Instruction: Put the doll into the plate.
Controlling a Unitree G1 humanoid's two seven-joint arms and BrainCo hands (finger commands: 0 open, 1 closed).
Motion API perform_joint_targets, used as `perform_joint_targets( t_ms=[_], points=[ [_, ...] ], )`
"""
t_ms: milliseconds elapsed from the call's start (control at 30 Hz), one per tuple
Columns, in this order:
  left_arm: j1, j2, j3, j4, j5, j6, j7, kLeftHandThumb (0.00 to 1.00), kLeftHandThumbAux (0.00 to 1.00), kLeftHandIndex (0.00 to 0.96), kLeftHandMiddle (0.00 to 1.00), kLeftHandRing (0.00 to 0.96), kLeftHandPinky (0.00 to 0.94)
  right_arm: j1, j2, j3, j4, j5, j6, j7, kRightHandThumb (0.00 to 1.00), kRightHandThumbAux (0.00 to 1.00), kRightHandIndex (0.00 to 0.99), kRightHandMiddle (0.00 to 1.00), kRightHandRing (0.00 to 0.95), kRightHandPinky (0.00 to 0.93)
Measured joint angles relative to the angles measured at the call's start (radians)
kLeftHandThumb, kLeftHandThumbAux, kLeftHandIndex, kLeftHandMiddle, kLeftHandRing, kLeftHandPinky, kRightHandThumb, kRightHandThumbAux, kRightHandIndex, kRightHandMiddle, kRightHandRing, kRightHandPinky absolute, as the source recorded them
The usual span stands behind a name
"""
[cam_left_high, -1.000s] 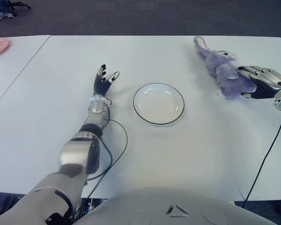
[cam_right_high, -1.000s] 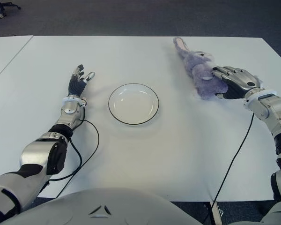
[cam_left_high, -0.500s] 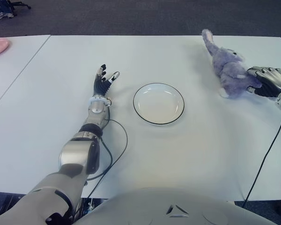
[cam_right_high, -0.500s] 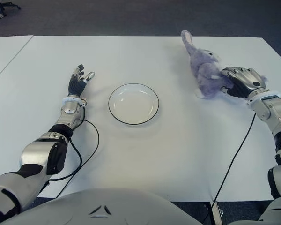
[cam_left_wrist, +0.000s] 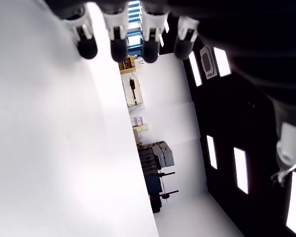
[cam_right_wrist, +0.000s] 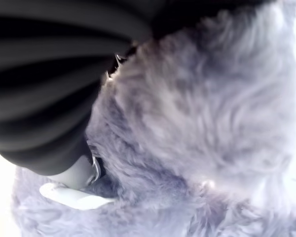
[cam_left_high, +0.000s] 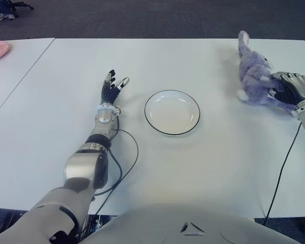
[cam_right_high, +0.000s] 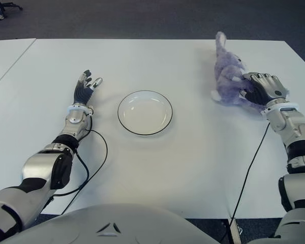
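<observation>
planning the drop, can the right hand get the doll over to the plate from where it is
Probably yes: the right hand grips the doll, and bare table lies between it and the empty plate; the left hand shows beyond the plate.

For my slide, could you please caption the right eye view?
Right hand grips the purple doll right of the empty plate; left hand idle.

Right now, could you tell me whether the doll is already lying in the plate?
No, the doll is off to the right of the plate, gripped by the right hand.
</observation>
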Motion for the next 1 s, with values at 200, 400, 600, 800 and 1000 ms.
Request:
perform_joint_targets(
  t_ms=[200, 400, 600, 800, 1000],
  points=[
    [0.001, 0.004, 0.000, 0.000, -0.004, 0.000, -0.001, 0.000, 0.512, 0.058, 0.090, 0.082, 0.074, 0.005, 0.063, -0.005, -0.017, 0.022, -0.011, -0.048, 0.708, 0.714, 0.442, 0.817, 0.796, 0.782],
    [0.002, 0.007, -0.001, 0.000, -0.004, 0.000, -0.001, 0.000, 0.509, 0.065, 0.098, 0.088, 0.068, 0.025, 0.089, -0.011, -0.111, 0.044, -0.032, -0.050, 0.709, 0.715, 0.442, 0.822, 0.804, 0.780],
    [0.002, 0.008, -0.001, 0.000, -0.004, 0.000, -0.001, 0.000, 0.507, 0.065, 0.101, 0.091, 0.070, 0.042, 0.099, -0.014, -0.176, 0.054, -0.076, -0.050, 0.710, 0.716, 0.441, 0.835, 0.819, 0.793],
    [0.002, 0.008, -0.001, 0.000, -0.004, 0.000, -0.003, 0.000, 0.502, 0.062, 0.105, 0.093, 0.067, 0.040, 0.102, -0.012, -0.175, 0.036, -0.141, -0.091, 0.710, 0.717, 0.441, 0.862, 0.845, 0.826],
    [0.002, 0.008, -0.001, 0.000, -0.004, 0.000, -0.003, 0.000, 0.501, 0.059, 0.106, 0.094, 0.071, 0.030, 0.102, -0.009, -0.155, 0.010, -0.172, -0.133, 0.711, 0.717, 0.441, 0.872, 0.854, 0.830]
  ],
)
